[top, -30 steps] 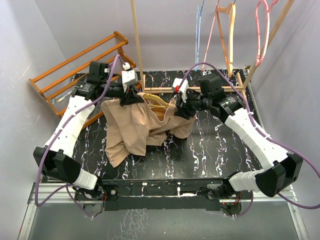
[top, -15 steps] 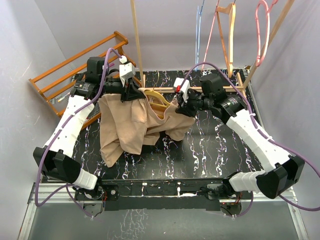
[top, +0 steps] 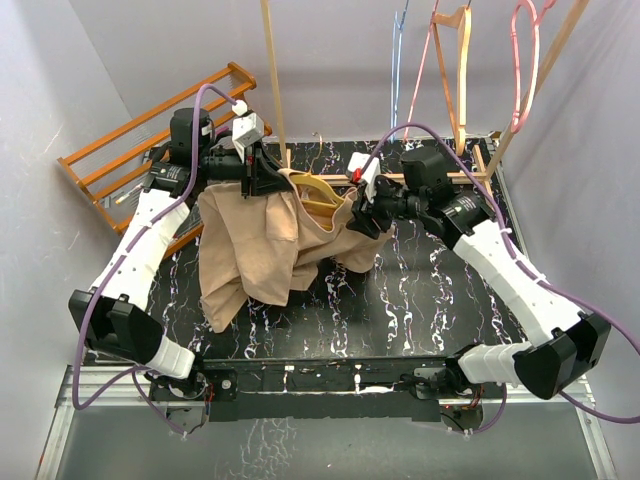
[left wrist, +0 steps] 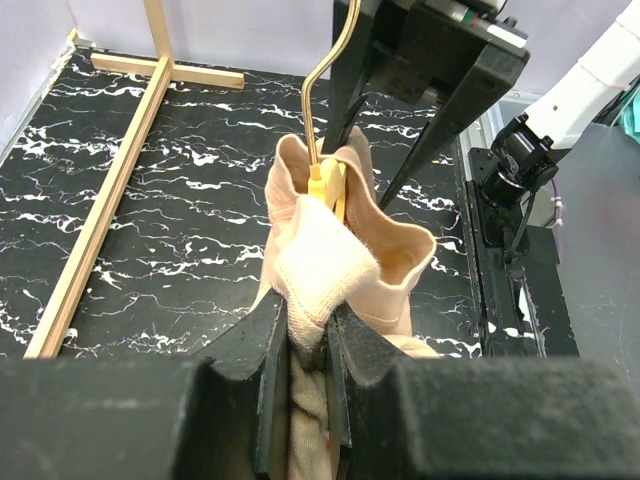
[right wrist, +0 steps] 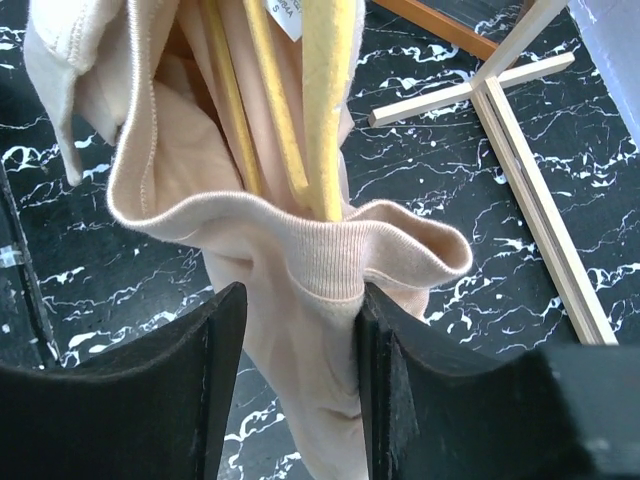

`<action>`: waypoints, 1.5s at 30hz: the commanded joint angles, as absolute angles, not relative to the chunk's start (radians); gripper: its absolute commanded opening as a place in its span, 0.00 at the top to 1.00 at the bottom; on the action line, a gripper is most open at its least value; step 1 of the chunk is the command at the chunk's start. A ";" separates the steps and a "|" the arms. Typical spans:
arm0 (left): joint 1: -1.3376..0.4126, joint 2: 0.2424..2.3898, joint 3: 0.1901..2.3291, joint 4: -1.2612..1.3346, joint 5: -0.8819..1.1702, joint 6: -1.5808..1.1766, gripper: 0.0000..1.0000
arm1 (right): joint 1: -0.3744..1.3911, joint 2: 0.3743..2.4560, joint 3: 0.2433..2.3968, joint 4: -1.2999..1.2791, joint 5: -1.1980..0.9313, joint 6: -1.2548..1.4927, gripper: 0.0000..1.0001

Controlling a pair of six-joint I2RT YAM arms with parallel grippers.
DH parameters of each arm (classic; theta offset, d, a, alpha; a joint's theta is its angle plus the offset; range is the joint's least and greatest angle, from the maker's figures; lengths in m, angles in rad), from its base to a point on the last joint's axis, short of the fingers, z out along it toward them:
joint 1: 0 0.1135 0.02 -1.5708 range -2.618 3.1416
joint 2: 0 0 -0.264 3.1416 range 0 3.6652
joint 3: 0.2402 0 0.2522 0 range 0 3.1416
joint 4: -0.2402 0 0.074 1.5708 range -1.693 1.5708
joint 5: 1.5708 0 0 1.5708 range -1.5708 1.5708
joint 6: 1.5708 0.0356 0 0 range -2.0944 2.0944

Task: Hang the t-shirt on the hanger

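Left tool clamped the plain tan-beige fabric t-shirt, right tool part open around the cloth, thin mustard-yellow hanger inside its neckline, over the black marbled worktop.

The left gripper pinches a folded wad of the tan t-shirt between its two black fingers. Just beyond the pinch the cloth opens into a ribbed loop, and the yellow hanger stands up out of it, its thin hook curving toward the top edge. Behind it looms the right arm, black and angular. A pale wooden stand base lies on the black marbled table to the left.
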State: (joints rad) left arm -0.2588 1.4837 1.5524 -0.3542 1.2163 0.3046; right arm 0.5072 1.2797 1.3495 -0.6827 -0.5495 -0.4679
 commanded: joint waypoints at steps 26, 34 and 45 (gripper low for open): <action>-0.254 1.419 1.479 -0.293 1.020 0.385 0.63 | 0.525 1.256 1.413 -0.665 -0.521 -0.436 0.92; -0.255 1.394 1.455 -0.244 0.821 0.340 0.15 | 0.525 1.269 1.449 -0.769 -0.457 -0.420 0.92; -0.407 1.066 1.100 -0.247 0.565 0.203 0.24 | 0.525 1.316 1.488 -0.779 -0.374 -0.384 0.92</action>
